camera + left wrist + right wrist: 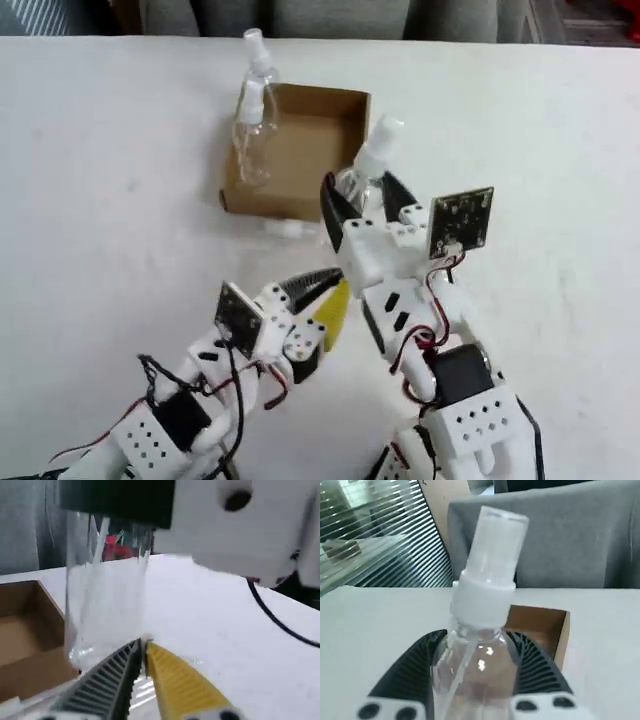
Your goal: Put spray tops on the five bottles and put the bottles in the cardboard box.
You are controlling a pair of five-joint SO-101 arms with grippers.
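My right gripper (pixel 362 195) is shut on a clear bottle (pixel 372 160) with a white spray top, held upright just off the right front corner of the cardboard box (pixel 310 150). In the right wrist view the bottle (pixel 482 630) sits between the black fingers (pixel 405 675), and the gripper (pixel 476 639) closes around its shoulder. My left gripper (pixel 338 282) is shut and holds nothing, low over the table just in front of that bottle. Its grey and yellow fingers meet in my left gripper (pixel 143 646), close to the bottle's base (pixel 105 605). Two more bottles with spray tops (pixel 252 115) stand at the box's left wall.
A small white piece (pixel 285 228) lies on the table against the box's front wall. The white table (pixel 110 200) stretches bare to the left and right. The box's wall (pixel 20 630) shows beside the held bottle. Grey chairs stand behind the far edge.
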